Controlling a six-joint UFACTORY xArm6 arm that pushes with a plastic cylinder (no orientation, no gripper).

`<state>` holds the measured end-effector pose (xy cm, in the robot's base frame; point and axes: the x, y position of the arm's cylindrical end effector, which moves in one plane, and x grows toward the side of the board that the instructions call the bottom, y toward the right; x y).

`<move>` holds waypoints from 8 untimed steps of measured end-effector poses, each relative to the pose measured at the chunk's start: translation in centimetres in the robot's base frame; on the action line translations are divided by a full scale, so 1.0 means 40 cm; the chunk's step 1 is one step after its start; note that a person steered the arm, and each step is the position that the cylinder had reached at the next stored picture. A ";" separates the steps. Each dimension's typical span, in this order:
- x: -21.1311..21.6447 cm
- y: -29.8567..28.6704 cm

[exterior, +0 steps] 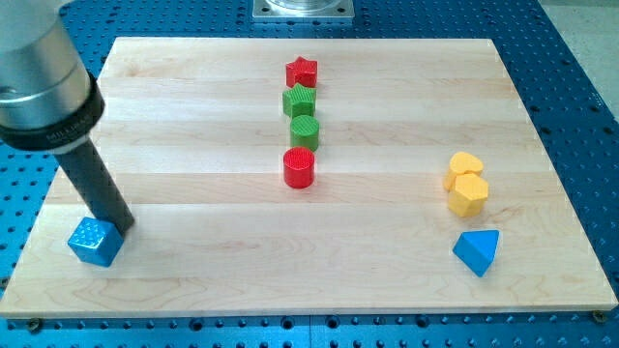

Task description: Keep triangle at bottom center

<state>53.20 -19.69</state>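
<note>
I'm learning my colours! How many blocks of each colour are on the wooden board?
Red: 2, the red star block and the red cylinder block
Green: 2, the green star-like block and the green cylinder block
Yellow: 2, the upper yellow block and the lower yellow block
Blue: 2, the blue triangle block and the blue cube block
Total: 8

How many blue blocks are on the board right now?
2. A blue cube sits at the view's bottom left, touching my tip; a blue triangle lies at the bottom right, below the yellow blocks. None appear hidden.
</note>
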 end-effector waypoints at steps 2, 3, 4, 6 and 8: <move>-0.001 0.427; -0.013 0.621; -0.092 0.678; -0.092 0.816; 0.013 0.903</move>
<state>53.72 16.43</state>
